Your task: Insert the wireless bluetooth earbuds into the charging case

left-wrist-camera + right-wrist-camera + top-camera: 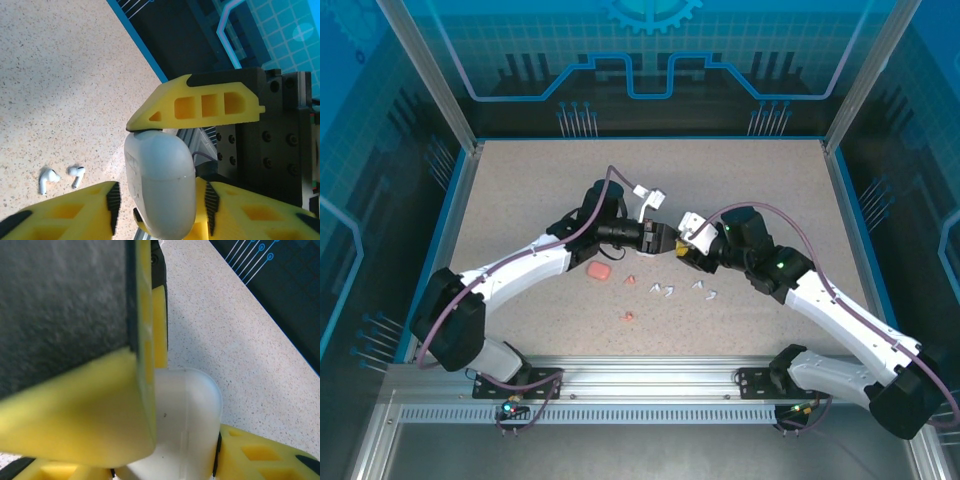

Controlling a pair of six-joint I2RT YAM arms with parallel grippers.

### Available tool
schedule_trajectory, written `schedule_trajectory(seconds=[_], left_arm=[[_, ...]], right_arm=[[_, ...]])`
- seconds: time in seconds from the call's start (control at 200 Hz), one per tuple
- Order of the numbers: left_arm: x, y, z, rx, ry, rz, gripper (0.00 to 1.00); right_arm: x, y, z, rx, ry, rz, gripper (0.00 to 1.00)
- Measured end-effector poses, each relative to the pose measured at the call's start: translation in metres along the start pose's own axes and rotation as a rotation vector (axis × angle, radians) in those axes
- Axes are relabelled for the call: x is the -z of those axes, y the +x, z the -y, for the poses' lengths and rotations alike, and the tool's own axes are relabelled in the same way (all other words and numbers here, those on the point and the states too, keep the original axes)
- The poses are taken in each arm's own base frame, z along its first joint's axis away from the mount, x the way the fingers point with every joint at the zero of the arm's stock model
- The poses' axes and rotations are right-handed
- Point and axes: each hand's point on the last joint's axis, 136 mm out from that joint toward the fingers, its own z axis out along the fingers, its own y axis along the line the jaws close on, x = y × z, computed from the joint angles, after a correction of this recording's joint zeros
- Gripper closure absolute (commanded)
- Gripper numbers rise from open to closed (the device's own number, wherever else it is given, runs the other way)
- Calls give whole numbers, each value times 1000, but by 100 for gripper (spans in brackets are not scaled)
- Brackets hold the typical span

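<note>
The white charging case (159, 185) stands between the jaws of the left gripper (162, 202), its lid seam shut. The pads sit on either side of the shell and very near it. A sliver of table shows past one pad in the left wrist view, so I cannot tell whether they press on it yet. The right gripper (165, 465) has its jaws closed on the same case, one pad flat against the rounded wall. One of its yellow fingers (195, 105) crosses just above the left jaws, tip touching the top of the case.

The nearest risk is two grips on one small, smooth, rounded shell. If the left jaws close off-centre, or one arm pulls before the other has a firm hold, the case may twist or squirt out. The crossing fingers are nearly touching, so a slightly misjudged move could knock them together and jar the case loose. With the lid shut nothing can go in, and such broad pads may slip when prying it open.

Farther out, below and to the side of the jaws, the earbuds (662, 290) lie loose on the table (520, 200). A white pair (48, 179) lies closest, and a pink case (598, 271) sits beyond them. A dropped case would probably land among them and scatter them.
</note>
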Motion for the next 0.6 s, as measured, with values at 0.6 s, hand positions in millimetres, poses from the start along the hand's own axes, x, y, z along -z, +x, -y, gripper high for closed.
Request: schedule_trajectory(seconds=[0.6], left_arm=[[-7,4,-13,11,-49,-20,78]], right_arm=[[-8,6,0,-1,-3,-41,51]])
